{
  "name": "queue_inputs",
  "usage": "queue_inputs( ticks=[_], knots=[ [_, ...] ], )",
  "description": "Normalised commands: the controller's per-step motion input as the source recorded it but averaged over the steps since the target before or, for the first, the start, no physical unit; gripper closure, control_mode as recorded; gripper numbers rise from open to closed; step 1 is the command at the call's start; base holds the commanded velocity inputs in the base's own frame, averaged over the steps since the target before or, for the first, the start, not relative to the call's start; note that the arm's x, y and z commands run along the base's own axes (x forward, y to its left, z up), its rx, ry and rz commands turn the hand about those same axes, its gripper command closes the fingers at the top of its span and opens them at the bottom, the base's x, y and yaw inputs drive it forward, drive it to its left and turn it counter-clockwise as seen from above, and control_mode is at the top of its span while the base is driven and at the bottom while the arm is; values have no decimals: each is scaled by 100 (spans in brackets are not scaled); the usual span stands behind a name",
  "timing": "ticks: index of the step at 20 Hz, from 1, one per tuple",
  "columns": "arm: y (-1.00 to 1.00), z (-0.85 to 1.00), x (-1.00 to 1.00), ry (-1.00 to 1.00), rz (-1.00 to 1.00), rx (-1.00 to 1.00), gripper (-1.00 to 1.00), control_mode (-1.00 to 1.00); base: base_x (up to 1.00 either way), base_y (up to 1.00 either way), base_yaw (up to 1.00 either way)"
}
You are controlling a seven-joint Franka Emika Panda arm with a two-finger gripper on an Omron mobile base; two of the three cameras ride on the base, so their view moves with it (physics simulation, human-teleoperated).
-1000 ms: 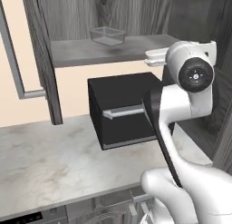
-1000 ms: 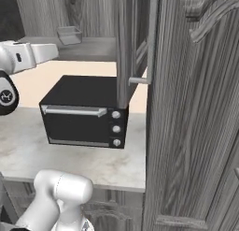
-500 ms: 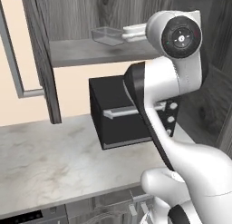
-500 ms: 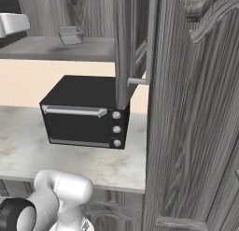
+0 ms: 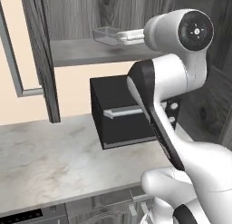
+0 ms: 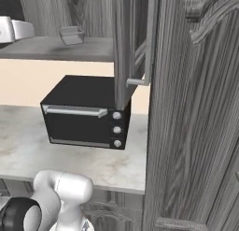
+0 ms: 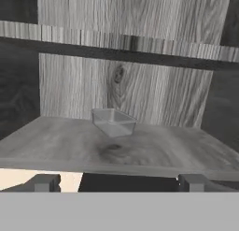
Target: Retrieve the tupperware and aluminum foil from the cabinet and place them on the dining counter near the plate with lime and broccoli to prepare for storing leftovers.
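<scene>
A clear, empty tupperware (image 5: 107, 35) stands on the grey wooden cabinet shelf (image 5: 81, 53), toward its back. My gripper (image 5: 120, 36) hovers at shelf height just right of the tupperware, apart from it. In the hand view the tupperware (image 7: 113, 122) sits straight ahead, well beyond my gripper (image 7: 119, 183), whose fingertips (image 7: 45, 182) stand wide open at the shelf's front edge with nothing between them. From the right base view, the tupperware (image 6: 71, 35) is mid-shelf and my white hand (image 6: 16, 29) enters at the left edge. The aluminum foil is out of view.
A black toaster oven (image 5: 124, 116) sits on the marble counter (image 5: 54, 159) under the shelf. An open cabinet door (image 5: 38, 55) with a metal handle hangs at the left. Another open door (image 6: 135, 43) and a tall wooden panel (image 6: 196, 132) stand at the right.
The arm has lifted, and the hand has reached farther in at shelf level toward the tupperware. The jaws stayed open.
</scene>
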Motion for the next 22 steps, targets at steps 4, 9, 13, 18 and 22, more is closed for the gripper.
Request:
queue_inputs(
  ticks=[4,9,13,18,22],
  knots=[
    [-19,-42,73,0,23,18,-100,-100,0,0,0],
    [-3,-2,80,2,9,6,-100,-100,0,0,0],
    [16,0,99,13,13,0,-100,-100,0,0,0],
    [16,12,81,17,2,-1,-100,-100,0,0,0],
    [14,30,59,19,0,-8,-100,-100,0,0,0]
  ],
)
